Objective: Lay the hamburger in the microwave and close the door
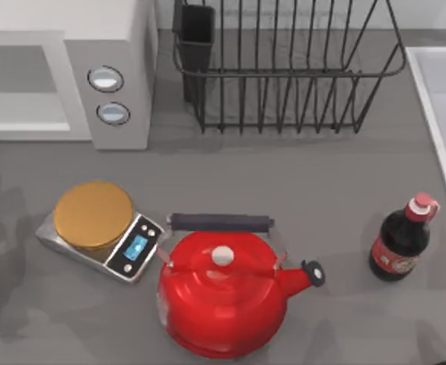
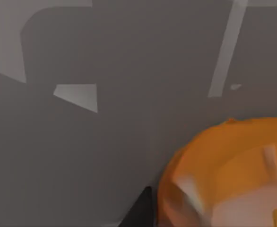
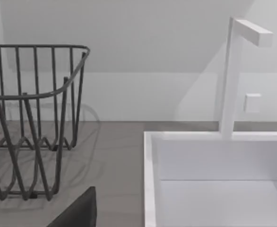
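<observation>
Close up in the left wrist view, the hamburger (image 2: 223, 175) is a rounded orange bun with a glossy, slightly lumpy edge, a few pale flecks on its crown and a whitish-pink patch low down, where a small yellow-orange sliver pokes up. It sits against a plain grey surface crossed by lighter grey patches and a pale slanted stripe; from this view alone I cannot tell what that surface is. A dark pointed finger (image 2: 141, 210) of the left gripper lies just beside the bun, but whether the fingers are apart or clamped on it cannot be made out.

From above, the microwave (image 1: 109, 72) stands at the back left of the table (image 1: 284, 175), white-grey, with two round silver dials on its front panel and its grey cavity open to view. A black wire dish rack (image 1: 284, 68) stands to its right. Nearer the front are a silver scale (image 1: 101, 228) with a golden round plate, a red kettle (image 1: 223, 293) just beside it, and a dark bottle (image 1: 402, 239) well apart toward the right. A white sink (image 3: 214, 179) with a white tap (image 3: 233, 71) lies at the right edge, seen from the right wrist beside the rack.
</observation>
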Available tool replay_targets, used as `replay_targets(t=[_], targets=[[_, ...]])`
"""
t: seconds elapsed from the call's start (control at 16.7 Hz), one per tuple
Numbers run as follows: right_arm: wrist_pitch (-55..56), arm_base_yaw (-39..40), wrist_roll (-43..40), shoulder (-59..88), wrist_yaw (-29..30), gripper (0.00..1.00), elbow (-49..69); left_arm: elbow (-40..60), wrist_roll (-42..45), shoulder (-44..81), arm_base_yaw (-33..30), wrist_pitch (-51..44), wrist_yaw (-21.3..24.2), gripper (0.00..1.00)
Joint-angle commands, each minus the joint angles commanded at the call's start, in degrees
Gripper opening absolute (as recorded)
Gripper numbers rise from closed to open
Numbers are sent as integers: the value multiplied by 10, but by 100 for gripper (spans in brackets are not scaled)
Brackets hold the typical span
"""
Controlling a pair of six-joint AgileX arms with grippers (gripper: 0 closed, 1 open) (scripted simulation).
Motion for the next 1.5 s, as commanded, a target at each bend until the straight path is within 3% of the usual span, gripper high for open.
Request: replay_targets(t=[0.18, 0.42, 0.9, 1.26, 1.5], targets=[[0, 0, 0, 0, 0, 100, 0, 0, 0, 0, 0, 0, 0, 0], [0, 0, 0, 0, 0, 100, 0, 35, -10, -46, -1, -66, 2, 0], [0, 0, 0, 0, 0, 100, 0, 146, -13, -112, -3, -262, 2, 0], [0, 0, 0, 0, 0, 100, 0, 154, -14, -120, -2, -271, 2, 0], [0, 0, 0, 0, 0, 100, 0, 150, -43, -107, -10, -211, 17, 0]])
